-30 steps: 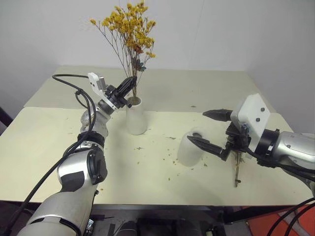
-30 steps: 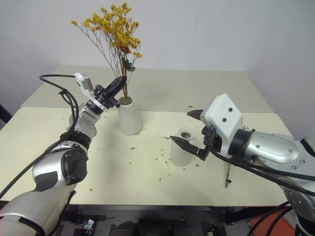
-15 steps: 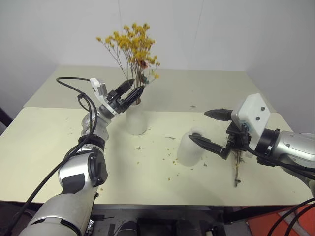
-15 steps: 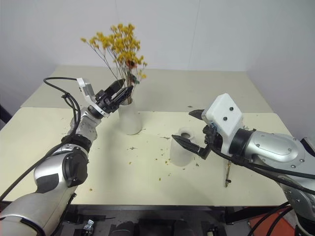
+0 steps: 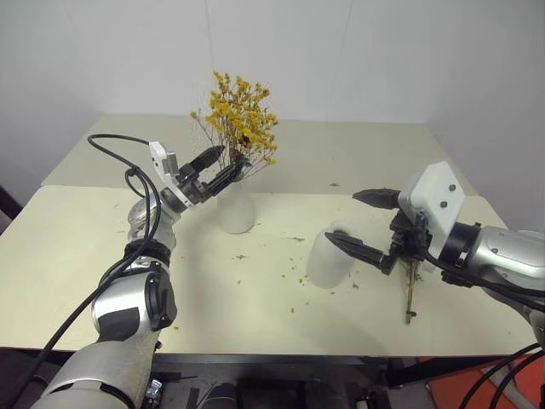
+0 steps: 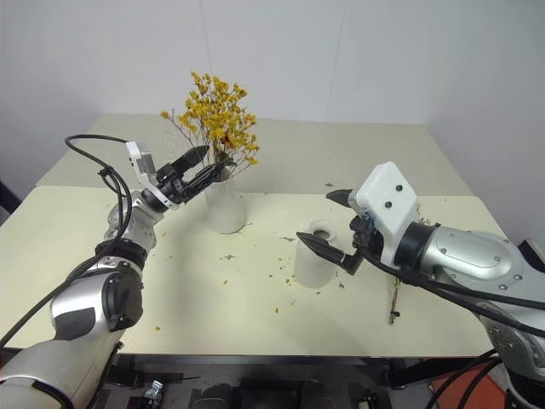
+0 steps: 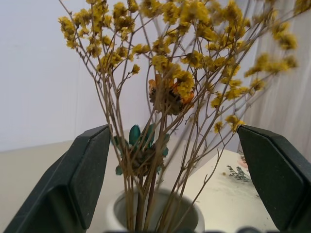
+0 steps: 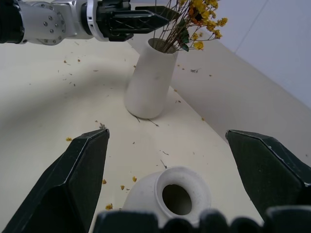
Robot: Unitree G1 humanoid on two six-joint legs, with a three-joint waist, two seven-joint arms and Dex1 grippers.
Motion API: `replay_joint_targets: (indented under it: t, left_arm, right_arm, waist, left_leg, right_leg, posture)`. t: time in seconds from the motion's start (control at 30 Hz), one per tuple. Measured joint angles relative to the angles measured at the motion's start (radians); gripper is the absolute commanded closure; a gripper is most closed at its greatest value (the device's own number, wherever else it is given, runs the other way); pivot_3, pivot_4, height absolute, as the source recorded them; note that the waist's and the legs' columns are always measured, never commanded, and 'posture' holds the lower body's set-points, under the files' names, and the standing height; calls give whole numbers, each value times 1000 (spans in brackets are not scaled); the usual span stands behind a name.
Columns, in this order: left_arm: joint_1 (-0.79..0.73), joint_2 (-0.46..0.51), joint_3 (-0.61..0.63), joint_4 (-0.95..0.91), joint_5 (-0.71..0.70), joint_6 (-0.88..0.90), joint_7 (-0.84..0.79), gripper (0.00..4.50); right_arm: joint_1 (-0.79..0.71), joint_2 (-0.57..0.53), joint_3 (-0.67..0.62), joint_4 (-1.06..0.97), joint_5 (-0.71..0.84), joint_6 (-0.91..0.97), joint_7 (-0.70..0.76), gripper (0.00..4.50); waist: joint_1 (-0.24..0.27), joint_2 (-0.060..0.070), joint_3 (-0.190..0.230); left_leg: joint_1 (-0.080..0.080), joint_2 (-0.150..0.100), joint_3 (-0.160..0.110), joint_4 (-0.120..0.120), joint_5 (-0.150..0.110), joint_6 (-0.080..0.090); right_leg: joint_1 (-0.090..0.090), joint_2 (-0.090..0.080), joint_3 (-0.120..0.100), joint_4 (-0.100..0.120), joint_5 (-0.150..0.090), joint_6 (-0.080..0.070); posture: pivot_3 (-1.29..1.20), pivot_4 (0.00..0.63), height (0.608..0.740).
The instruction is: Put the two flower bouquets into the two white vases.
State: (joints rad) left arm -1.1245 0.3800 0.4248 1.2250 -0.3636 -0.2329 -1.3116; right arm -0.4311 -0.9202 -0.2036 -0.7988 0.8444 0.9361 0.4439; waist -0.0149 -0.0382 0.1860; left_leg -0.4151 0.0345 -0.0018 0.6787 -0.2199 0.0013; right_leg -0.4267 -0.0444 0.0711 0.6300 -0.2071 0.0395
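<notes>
The yellow-orange bouquet (image 5: 239, 129) stands in the tall cone vase (image 5: 236, 207) at the table's middle back. My left gripper (image 5: 230, 158) is open just above the vase's mouth, and the thin stems (image 7: 146, 194) rise between its fingers, untouched. The squat vase (image 5: 327, 258) stands right of centre. My right gripper (image 5: 341, 217) is open over it, one finger to each side, and its mouth (image 8: 176, 198) shows below. The second bouquet lies on the table behind the right gripper, where one brown stem (image 5: 410, 298) shows and the rest is hidden.
Dried petals and crumbs (image 5: 298, 277) are scattered over the pale table (image 5: 77, 256) between the vases. A second table surface (image 5: 358, 145) adjoins at the back, against a white wall. A black cable (image 5: 119, 141) loops off my left wrist.
My left gripper opened and let go of the yellow bouquet, which sank lower into the tall vase. The left hand drew back a little to the left. The right arm stayed still.
</notes>
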Motion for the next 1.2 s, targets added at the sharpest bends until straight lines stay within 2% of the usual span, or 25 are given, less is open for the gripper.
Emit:
replay_joint_targets:
  t: [0.33, 0.5, 0.67, 0.8, 0.87, 1.0, 1.2]
  left_arm:
    - [78, 65, 7, -167, -77, 111, -112, 35]
    - [190, 115, 3, -389, -133, 198, -137, 35]
    - [391, 210, -1, -707, -189, 339, -90, 35]
    - [471, 363, -98, -1023, -185, 484, -68, 35]
    - [474, 396, -147, -1149, -189, 529, -74, 35]
    - [473, 390, -251, -1252, -188, 601, -51, 35]
    - [417, 320, -430, -1244, -107, 567, -47, 35]
  right_arm:
    - [-5, 16, 20, 20, -28, -15, 16, 0]
    - [-9, 21, 28, 25, -37, -19, 27, 0]
    - [6, 20, -13, 26, -33, -8, 8, 0]
    - [59, -22, -126, 32, -7, 44, -5, 0]
    - [112, -48, -201, 40, 4, 81, -5, 0]
    - [230, -73, -295, 52, -4, 155, -18, 0]
    - [275, -64, -294, 139, -62, 287, -126, 0]
  waist:
    - [-2, 0, 0]
    - [-5, 0, 0]
    - [-7, 0, 0]
    - [10, 0, 0]
    - [20, 0, 0]
    - [21, 0, -1]
    - [1, 0, -1]
  left_leg:
    - [0, 1, 0, 0, 0, 0]
    - [1, 1, 0, 0, 0, 0]
    - [0, 2, 0, 0, 0, 0]
    - [1, 1, 0, 0, 0, 0]
    - [3, 0, 1, 0, 0, 0]
    - [6, 1, 2, 0, 0, 0]
    - [5, 1, 2, 0, 0, 0]
  right_leg:
    - [0, 0, 0, 0, 0, 0]
    - [0, 0, 0, 0, 0, 0]
    - [0, 0, 0, 0, 0, -1]
    - [1, -1, -1, -1, 0, -1]
    - [3, -3, 0, -1, -1, 0]
    - [4, -1, 0, 0, -4, 4]
    - [3, 1, 2, 0, -4, 4]
  posture:
    - [0, 150, 740]
    - [0, 150, 740]
    - [0, 150, 740]
    - [0, 150, 740]
    - [0, 150, 740]
    - [0, 150, 740]
    - [0, 150, 740]
